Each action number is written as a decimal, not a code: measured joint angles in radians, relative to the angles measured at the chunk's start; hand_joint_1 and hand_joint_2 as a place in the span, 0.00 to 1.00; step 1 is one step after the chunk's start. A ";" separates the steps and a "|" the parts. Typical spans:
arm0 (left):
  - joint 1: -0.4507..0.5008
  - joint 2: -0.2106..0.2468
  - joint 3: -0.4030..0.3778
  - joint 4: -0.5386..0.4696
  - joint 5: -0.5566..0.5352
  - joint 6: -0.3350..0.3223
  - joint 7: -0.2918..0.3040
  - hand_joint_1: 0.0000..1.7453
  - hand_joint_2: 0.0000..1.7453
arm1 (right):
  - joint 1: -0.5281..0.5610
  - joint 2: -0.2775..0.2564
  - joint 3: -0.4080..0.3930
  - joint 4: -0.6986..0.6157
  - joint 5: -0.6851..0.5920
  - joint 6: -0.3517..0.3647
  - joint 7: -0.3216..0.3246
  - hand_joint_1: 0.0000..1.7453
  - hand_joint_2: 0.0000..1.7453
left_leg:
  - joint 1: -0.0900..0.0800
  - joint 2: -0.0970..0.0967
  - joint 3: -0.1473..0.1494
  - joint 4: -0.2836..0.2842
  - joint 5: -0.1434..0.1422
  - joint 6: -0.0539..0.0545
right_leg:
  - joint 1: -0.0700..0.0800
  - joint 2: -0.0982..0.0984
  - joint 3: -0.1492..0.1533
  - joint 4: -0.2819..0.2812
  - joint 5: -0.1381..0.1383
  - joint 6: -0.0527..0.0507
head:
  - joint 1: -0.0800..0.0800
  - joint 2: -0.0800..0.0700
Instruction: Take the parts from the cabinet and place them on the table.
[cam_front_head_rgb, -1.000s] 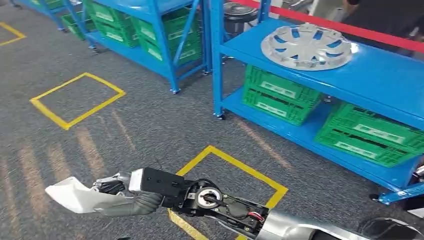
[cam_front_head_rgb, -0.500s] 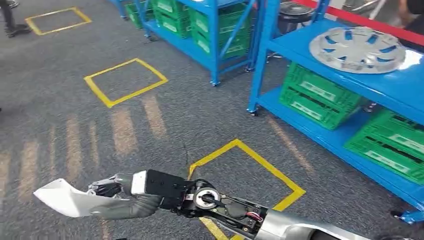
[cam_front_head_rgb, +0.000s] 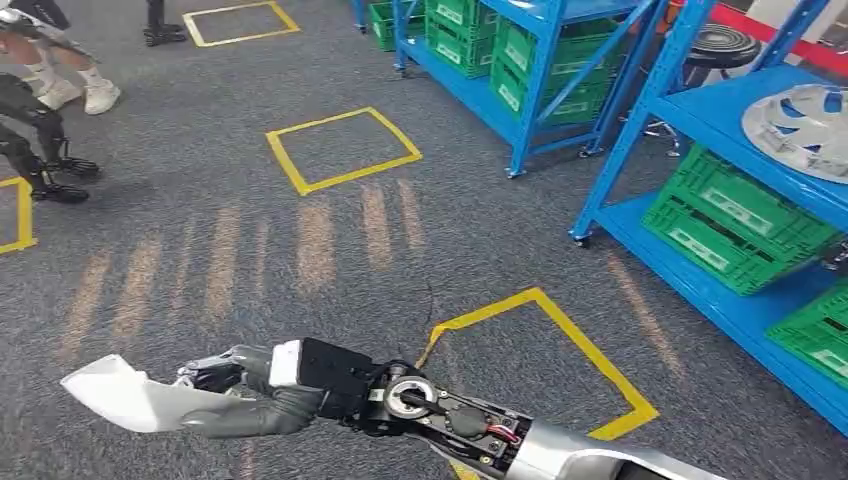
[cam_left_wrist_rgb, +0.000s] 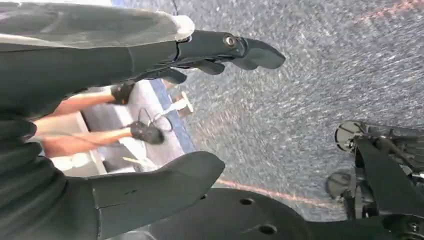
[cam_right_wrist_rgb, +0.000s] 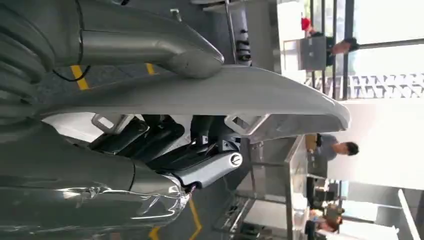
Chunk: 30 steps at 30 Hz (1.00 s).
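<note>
A: Step in hand is judged to be the carry. A white part (cam_front_head_rgb: 125, 398) is held in the right hand (cam_front_head_rgb: 245, 395), thumb under and fingers closed over its near end, out over the grey carpet floor (cam_front_head_rgb: 200, 230). In the right wrist view the same part (cam_right_wrist_rgb: 210, 97) is seen clamped between the thumb (cam_right_wrist_rgb: 160, 47) and the dark fingers (cam_right_wrist_rgb: 150, 140).

B: And the left hand?

A: The left hand (cam_left_wrist_rgb: 150, 120) is recorded as holding nothing; thumb and fingers are spread wide, with carpet seen between them.

B: Where is the cabinet?

A: The blue shelving (cam_front_head_rgb: 720, 120) is seen at the right edge of the head view, with green crates (cam_front_head_rgb: 735, 215) on its lower shelf and a silver wheel cover (cam_front_head_rgb: 805, 120) on the upper shelf, cut off at the frame edge. The part is well apart from it.

B: What is called for next?

A: The bench must be found and approached; none is seen in the head view. The grasp should be kept firm until the part is set down flat.

B: Anything not resolved?

A: The full shape of the part is hidden by the hand at one end. Yellow floor squares (cam_front_head_rgb: 340, 150) are noted. Feet of a person (cam_front_head_rgb: 85, 95) are cut off at the upper left corner. People in the right wrist view are too small to describe.
</note>
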 joint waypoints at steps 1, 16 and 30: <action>-0.004 0.001 0.000 0.000 0.000 0.000 0.000 0.00 1.00 | -0.001 0.000 -0.002 0.002 0.000 0.001 0.000 1.00 1.00 | -0.001 -0.012 -0.010 0.007 0.003 -0.006 | -0.004 -0.003 0.003 -0.024 0.001 0.006 | 0.000 0.000; 0.001 0.000 0.005 0.000 0.010 0.006 -0.028 0.00 1.00 | -0.002 0.010 -0.011 0.018 0.008 0.004 0.008 1.00 1.00 | 0.002 0.146 0.003 -0.010 0.002 -0.043 | 0.011 -0.190 0.001 -0.045 0.017 0.005 | -0.003 0.000; 0.005 -0.038 0.007 0.000 -0.005 -0.008 -0.045 0.00 1.00 | -0.012 -0.001 -0.015 0.022 0.019 -0.005 0.045 1.00 1.00 | 0.007 -0.009 -0.010 -0.001 0.012 0.007 | -0.004 -0.046 -0.035 0.038 0.017 0.027 | 0.001 0.000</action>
